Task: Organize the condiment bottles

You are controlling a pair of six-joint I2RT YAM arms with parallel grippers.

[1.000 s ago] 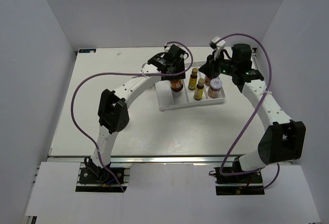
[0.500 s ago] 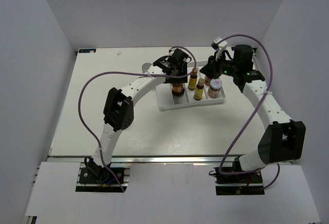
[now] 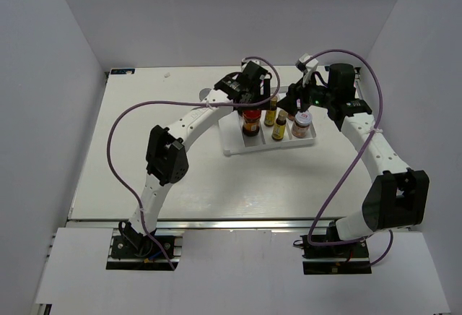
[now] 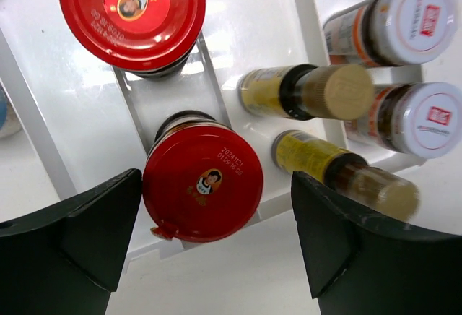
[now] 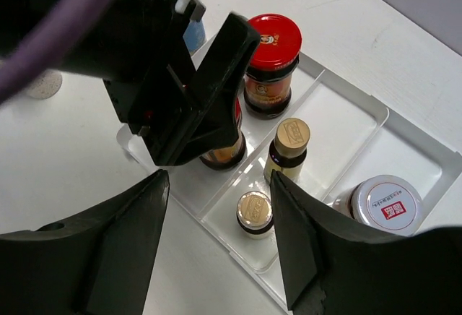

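Red lids mark the two dark jars at the left gripper [image 4: 214,221], whose fingers [image 4: 79,235] are spread wide and clamp nothing. One red-lidded jar [image 4: 203,178] is framed directly between them, with a gap left only on the right side. The second red-lidded jar [image 4: 131,8] is seen further ahead of the tips, and both are set inside the white tray [image 4: 32,141].

The jar between the fingers is judged to be glass: stiff, fairly heavy for its size, smooth-sided and breakable. A hold is therefore best taken on the shoulder just under the lid, where the lid's rim would stop a slip. Its long axis is set upright, with the lid turned toward the wrist camera.

To the gripper's right, two slim yellow bottles [image 4: 303,92] are stood upright with caps up. Past them, two white-lidded jars [image 4: 426,116] are placed at the tray's end. The right gripper [image 5: 219,206] is held above the tray, partly opened and empty, with one white-lidded jar seen close beside one of its fingers.
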